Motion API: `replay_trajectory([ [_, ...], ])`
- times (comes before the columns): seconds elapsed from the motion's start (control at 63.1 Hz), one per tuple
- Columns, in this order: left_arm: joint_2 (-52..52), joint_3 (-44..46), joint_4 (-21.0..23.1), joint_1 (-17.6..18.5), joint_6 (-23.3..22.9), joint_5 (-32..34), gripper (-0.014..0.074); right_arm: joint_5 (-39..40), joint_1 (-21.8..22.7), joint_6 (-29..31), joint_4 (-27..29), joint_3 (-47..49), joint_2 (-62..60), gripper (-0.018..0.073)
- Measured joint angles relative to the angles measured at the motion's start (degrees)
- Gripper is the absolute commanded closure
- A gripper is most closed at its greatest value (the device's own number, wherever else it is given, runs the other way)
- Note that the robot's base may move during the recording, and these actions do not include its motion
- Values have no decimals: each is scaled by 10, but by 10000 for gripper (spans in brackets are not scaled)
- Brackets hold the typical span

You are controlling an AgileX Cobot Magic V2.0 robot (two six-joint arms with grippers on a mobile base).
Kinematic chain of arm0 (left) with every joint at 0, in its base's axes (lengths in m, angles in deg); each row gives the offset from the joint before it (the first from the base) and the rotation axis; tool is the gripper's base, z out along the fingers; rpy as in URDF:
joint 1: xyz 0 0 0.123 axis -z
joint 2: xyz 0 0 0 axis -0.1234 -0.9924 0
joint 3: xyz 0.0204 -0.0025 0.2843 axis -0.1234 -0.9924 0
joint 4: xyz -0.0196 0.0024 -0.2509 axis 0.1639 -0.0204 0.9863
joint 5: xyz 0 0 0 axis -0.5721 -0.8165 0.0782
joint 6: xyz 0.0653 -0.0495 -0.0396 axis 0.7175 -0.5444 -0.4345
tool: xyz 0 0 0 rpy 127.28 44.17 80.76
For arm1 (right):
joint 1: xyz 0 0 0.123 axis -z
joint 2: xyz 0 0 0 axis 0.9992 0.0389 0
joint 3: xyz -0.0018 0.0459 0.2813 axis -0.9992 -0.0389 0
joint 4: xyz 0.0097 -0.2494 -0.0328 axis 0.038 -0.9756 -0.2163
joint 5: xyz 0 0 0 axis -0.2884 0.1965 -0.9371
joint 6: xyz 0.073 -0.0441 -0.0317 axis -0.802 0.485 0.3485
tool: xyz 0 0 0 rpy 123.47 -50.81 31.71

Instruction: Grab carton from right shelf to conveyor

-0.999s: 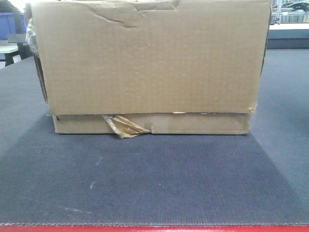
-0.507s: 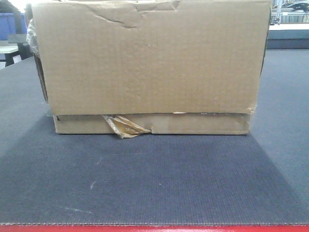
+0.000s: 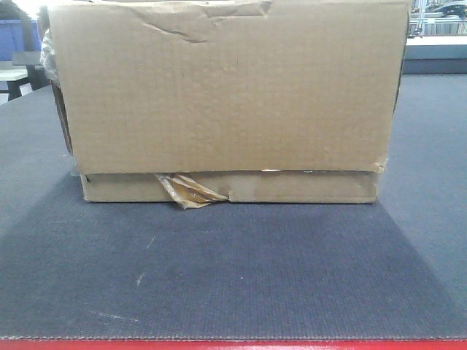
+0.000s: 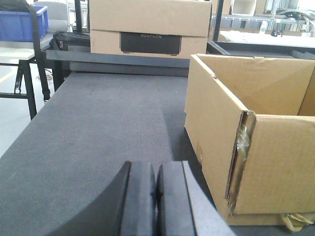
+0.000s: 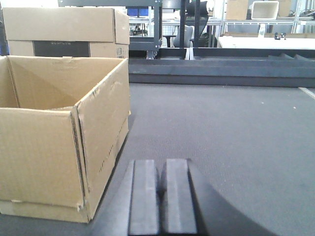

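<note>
The carton [image 3: 226,102] sat flat on the conveyor [image 3: 233,277], its wide brown face square to the front camera and filling the upper half of that view. A dent creased its upper edge toward 11 o'clock, and crinkled torn tape [image 3: 188,191] hung from the bottom seam toward 7 o'clock of the face. The belt's red front edge [image 3: 233,345] ran along the bottom of the view.

In the left wrist view the left tool [image 4: 156,201] hovered over the belt with its two dark pads pressed together, gripping nothing; the carton [image 4: 256,147] stood at its 2 o'clock, near but apart from it, its top open and its inside bare where visible. In the right wrist view the right tool [image 5: 161,201] was likewise clenched on nothing, pads touching, with the carton [image 5: 59,132] at its 10 o'clock, close by but not in contact.

A second cardboard box [image 4: 147,24] with a dark label stood at 12 o'clock beyond the belt's far end, and a blue bin [image 4: 22,22] rested at 10 o'clock.
</note>
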Motion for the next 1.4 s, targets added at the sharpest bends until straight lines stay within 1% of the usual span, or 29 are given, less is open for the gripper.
replay_trajectory([
  [0.698, 1, 0, 0, -1, 0, 1, 596, 8, 0, 0, -1, 0, 0, 634],
  [0.777, 1, 0, 3, -7, 0, 1, 596, 8, 0, 0, -1, 0, 0, 634],
  [0.84, 6, -4, 6, -21, 10, 3, 596, 8, 0, 0, -1, 0, 0, 634],
  [0.951, 25, -37, 21, -43, 35, 30, 596, 8, 0, 0, -1, 0, 0, 634],
  [1.046, 54, -86, 28, -55, 41, 69, 596, 8, 0, 0, -1, 0, 0, 634],
  [1.252, 79, -201, 44, -60, 45, 140, 596, 10, 0, 0, -1, 0, 0, 634],
  [1.332, 79, -229, 51, -63, 47, 168, 596, 10, 0, 0, -1, 0, 0, 634],
  [1.395, 79, -234, 54, -66, 47, 174, 596, 11, 0, 0, -1, 0, 0, 634],
])
